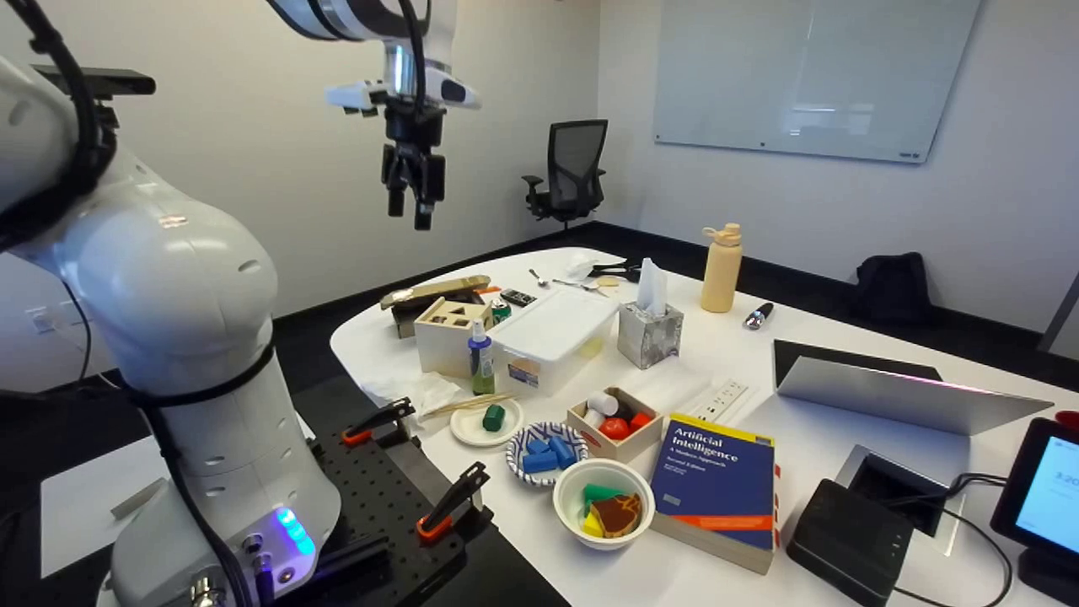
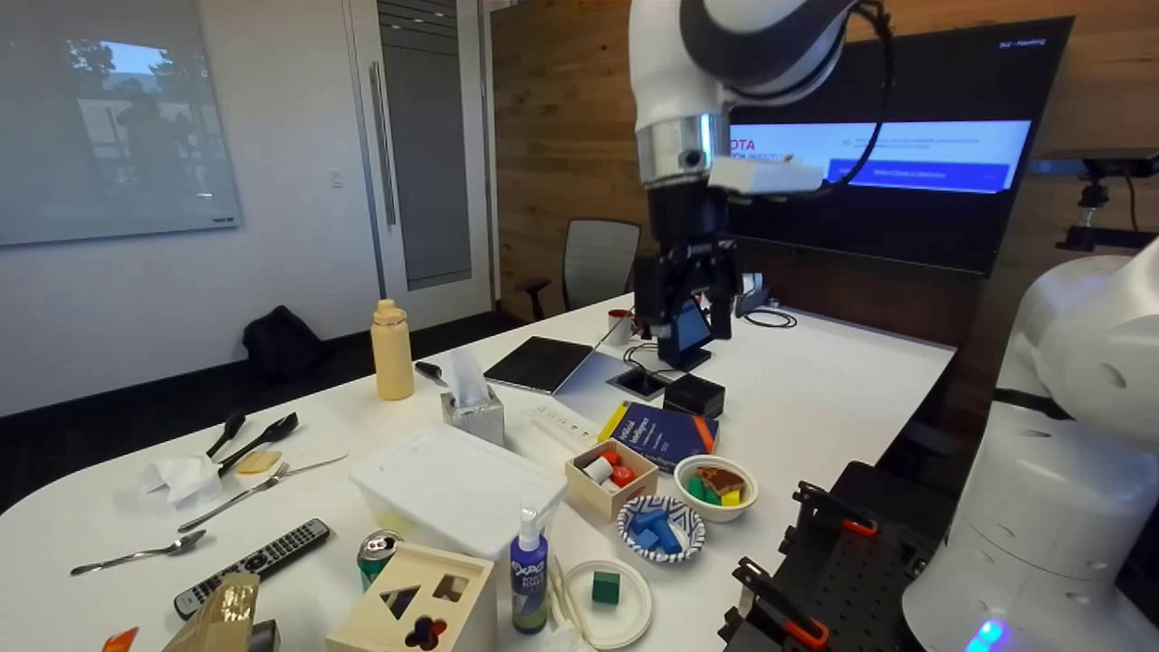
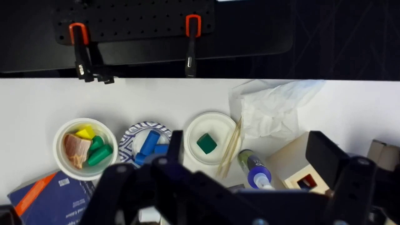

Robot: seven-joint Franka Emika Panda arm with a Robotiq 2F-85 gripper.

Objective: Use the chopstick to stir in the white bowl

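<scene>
Two thin pale wooden chopsticks (image 3: 229, 146) lie side by side across the rim of a small white plate (image 3: 200, 157) that holds a green block (image 3: 207, 143). They also show in both exterior views (image 1: 472, 404) (image 2: 569, 599). The white bowl (image 3: 57, 151) holds green, yellow and brown-orange pieces; it stands near the table edge by the book, also in both exterior views (image 1: 582, 536) (image 2: 721, 513). My gripper (image 1: 410, 212) is open and empty, high above the table. In the wrist view its fingers (image 3: 247, 140) are wide apart, with the chopsticks far below between them.
A patterned bowl (image 1: 516, 459) with blue blocks stands between plate and white bowl. A spray bottle (image 1: 481, 361), wooden shape box (image 2: 426, 589), lidded plastic bin (image 1: 548, 337), wooden box (image 1: 620, 445) and book (image 1: 716, 485) stand close by. Black clamps (image 1: 455, 502) line the robot's base plate.
</scene>
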